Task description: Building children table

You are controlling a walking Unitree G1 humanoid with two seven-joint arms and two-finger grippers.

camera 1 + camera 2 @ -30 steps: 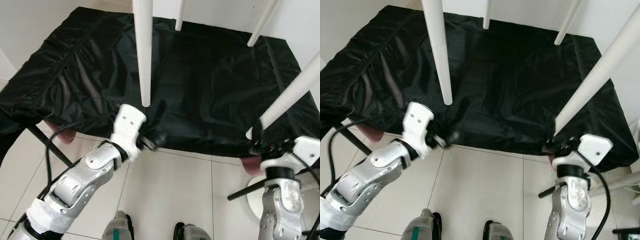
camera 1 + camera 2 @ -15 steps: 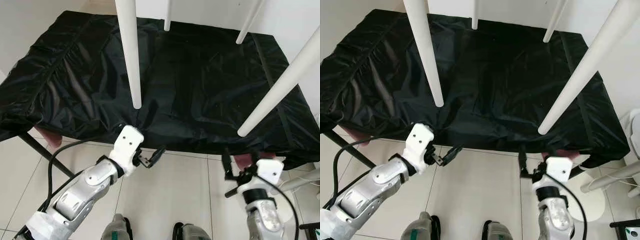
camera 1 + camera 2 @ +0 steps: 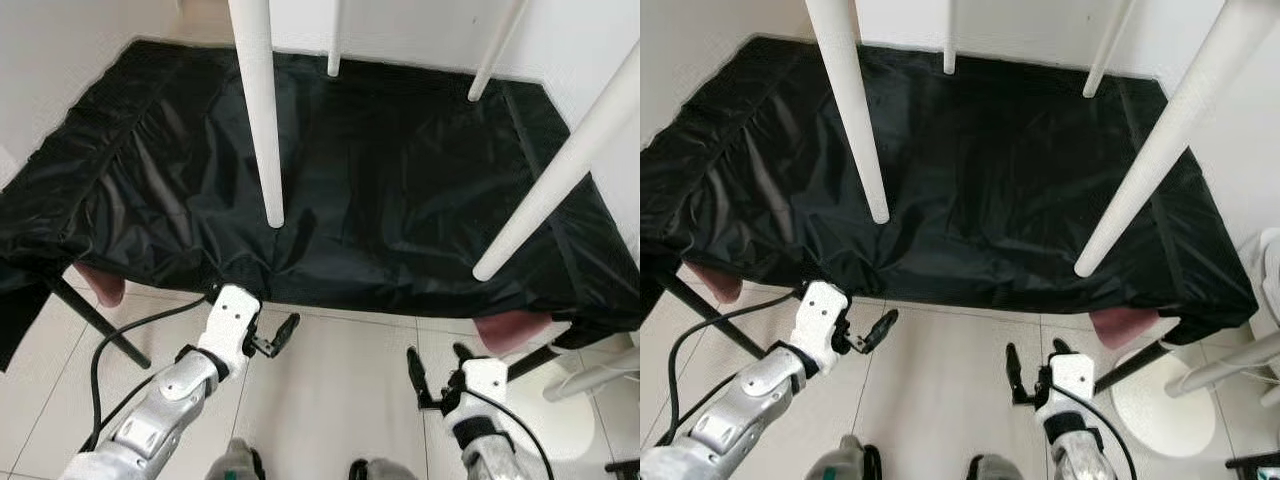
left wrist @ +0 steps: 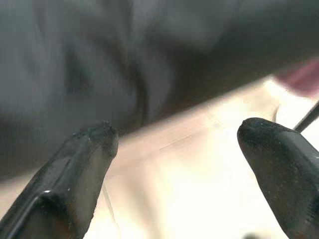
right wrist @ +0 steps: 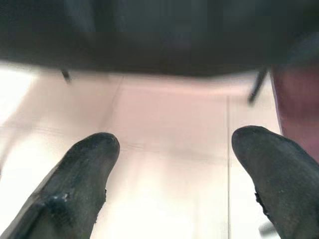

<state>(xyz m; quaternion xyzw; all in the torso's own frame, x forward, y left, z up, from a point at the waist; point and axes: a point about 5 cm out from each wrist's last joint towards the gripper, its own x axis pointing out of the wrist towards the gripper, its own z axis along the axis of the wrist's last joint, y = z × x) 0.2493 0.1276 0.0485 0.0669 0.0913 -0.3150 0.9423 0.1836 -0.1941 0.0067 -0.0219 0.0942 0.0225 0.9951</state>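
Left gripper (image 3: 268, 335) at lower left: fingers spread wide, nothing held, just off the black cover's (image 3: 380, 190) front edge. Right gripper (image 3: 437, 372) at lower right, likewise wide and empty over floor tiles (image 3: 340, 400). Four white table legs (image 3: 258, 110) cross the frame's upper part over the cover; right wrist view adds the cover's dim underside.

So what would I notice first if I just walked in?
Four long white round table legs sticking straight up from a big shiny black plastic cover spread over a low frame. Just below its near edge, above the pale tiled floor, the left gripper and right gripper hang open, holding nothing.
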